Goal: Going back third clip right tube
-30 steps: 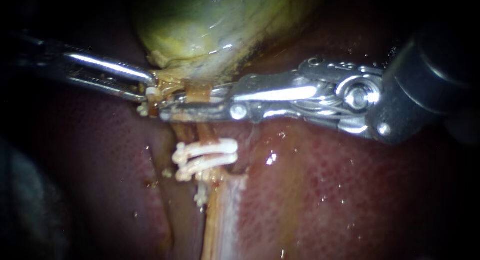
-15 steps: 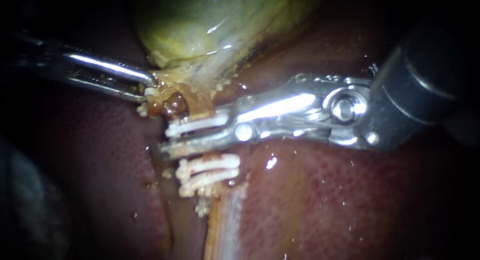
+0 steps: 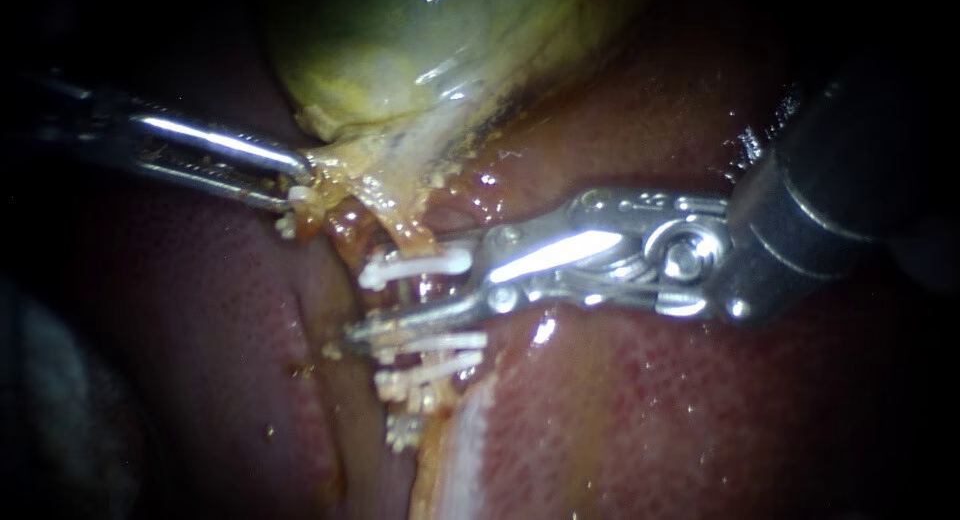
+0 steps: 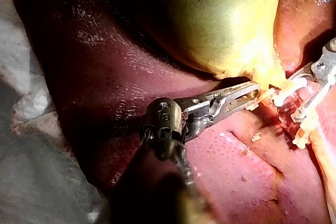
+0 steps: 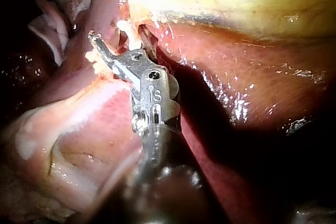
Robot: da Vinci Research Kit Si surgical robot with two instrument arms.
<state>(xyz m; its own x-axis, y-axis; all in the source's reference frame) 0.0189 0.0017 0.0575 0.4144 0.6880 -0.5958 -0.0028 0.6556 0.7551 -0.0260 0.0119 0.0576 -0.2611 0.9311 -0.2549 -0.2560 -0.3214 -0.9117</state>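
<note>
third clip: a white plastic clip [image 3: 415, 268], just left of centre in the endoscope view, set crosswise on a wet orange-tan tube [image 3: 405, 238].
tube: runs from the neck of the glossy yellow-green gallbladder [image 3: 400, 50] at top centre down through the middle of the frame, and the third clip is the uppermost clip on it.
right instrument: a silver, hinged right instrument [image 3: 362, 302] on a dark shaft comes in from the right edge with its tip pointing left. Its jaws stand apart. The third clip lies along the upper one (whether metal and clip touch, I cannot tell). The lower one crosses in front of the tube.
lower clips: two more white plastic lower clips [image 3: 445, 342] are stacked close together just under the lower jaw, across the same tube.
left instrument: a slim silver left instrument [image 3: 298, 180] comes in from the upper left. Its jaws are clamped on yellowish tissue at the gallbladder's neck, just left of the tube. The left wrist view shows that tissue gripped from both sides.
liver: the wet, dark red, finely speckled liver [image 3: 650, 410] fills the lower half and right of the frame beneath everything else.
pale band: a whitish pale band [image 3: 460, 460] of tissue runs down to the bottom edge below the clips.
</note>
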